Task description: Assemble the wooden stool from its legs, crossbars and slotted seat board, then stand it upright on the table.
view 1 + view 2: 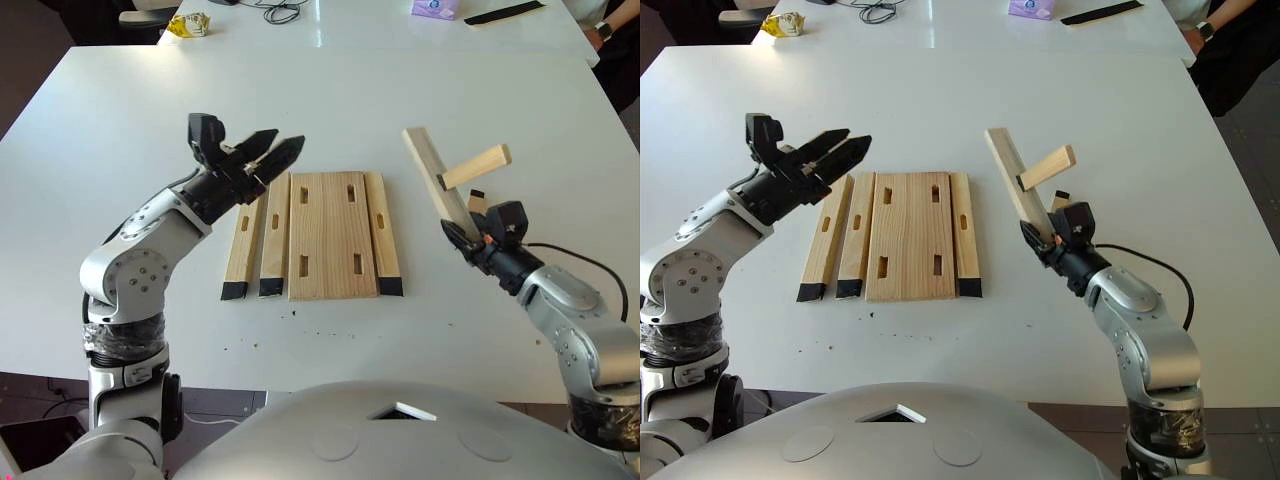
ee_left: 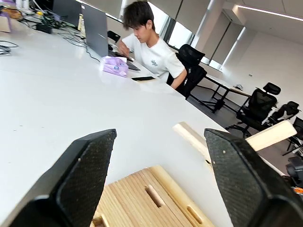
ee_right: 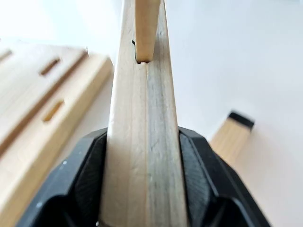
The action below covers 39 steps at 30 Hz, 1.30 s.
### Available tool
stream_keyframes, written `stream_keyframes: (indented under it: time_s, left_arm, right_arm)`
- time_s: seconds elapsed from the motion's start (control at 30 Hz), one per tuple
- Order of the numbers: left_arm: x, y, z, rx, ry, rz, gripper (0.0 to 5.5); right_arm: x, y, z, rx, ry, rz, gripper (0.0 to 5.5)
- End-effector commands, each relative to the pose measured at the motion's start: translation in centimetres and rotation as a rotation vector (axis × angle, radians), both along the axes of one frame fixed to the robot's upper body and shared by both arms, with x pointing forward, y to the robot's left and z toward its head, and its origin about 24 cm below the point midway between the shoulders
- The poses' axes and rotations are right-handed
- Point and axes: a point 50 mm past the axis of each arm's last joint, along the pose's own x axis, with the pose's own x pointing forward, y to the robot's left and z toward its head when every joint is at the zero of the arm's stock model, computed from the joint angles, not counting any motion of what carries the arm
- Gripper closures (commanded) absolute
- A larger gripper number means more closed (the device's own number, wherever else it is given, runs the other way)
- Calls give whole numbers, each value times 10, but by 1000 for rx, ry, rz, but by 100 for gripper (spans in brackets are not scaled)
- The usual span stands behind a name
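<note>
At the far left corner of the white counter [image 1: 130,120] lies a crumpled yellow wrapper [image 1: 188,25]. Nearer the robot, the left pincer [image 1: 268,150] hangs above the counter with its two dark fingers apart and nothing between them. It sits over the far ends of two legs [image 1: 243,240]. Those legs lie flat, side by side, just beside the left edge of the seat board [image 1: 330,235], with their dark-capped ends toward the robot.

The seat board lies flat at the middle of the counter, four slots showing in its top face. A third leg [image 1: 383,238] lies flat along the board's right edge, its dark cap also at the near end.

Farther right, the right pincer [image 1: 466,232] is clamped on the lower end of a fourth leg [image 1: 432,170]. It holds the leg off the counter, tilted, with the upper end leaning away and to the left. A crossbar [image 1: 478,166] sticks out of that leg's side toward the right, one end seated in the leg's slot. Just beyond the right pincer, another wooden piece [image 1: 476,203] with a dark end shows, mostly hidden by it.
</note>
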Motion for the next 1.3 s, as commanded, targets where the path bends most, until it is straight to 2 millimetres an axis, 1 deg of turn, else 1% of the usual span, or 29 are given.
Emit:
stream_keyframes:
  time_s: [0.03,0.13,0.2,0.27,0.33,0.43,0.57,0.67,0.83,0.97,1.1,1.3]
  left_arm:
    - [4,3,5,-14,-16,16,204]
    - [0,-7,8,-58,-19,-82,204]
    - [-9,-18,11,-110,-17,-208,204]
    - [-15,-27,11,-165,0,-292,204]
    - [-16,-31,13,-242,22,-328,204]
    - [-15,-36,18,-315,34,-359,204]
    - [-11,-40,23,-365,35,-368,204]
    - [-13,-43,27,-404,26,-393,204]
    - [-31,-50,40,-477,-17,-551,204]
    - [-39,-51,47,-502,-47,-621,204]
    - [-41,-52,50,-501,-69,-638,204]
    - [-41,-55,47,-488,-73,-635,204]
  right_arm:
    - [17,-1,34,116,-103,86,344]
    - [26,2,65,246,-178,195,344]
    - [30,4,82,303,-214,286,344]
    - [31,7,98,353,-232,387,344]
    - [28,10,109,389,-235,485,344]
    - [24,10,118,423,-215,591,344]
    - [18,12,125,456,-171,713,344]
    - [16,12,124,450,-137,769,344]
    - [17,13,122,463,-101,821,344]
    - [15,13,124,477,-81,877,344]
    - [14,11,129,501,-63,926,344]
    - [16,13,133,498,-44,970,344]
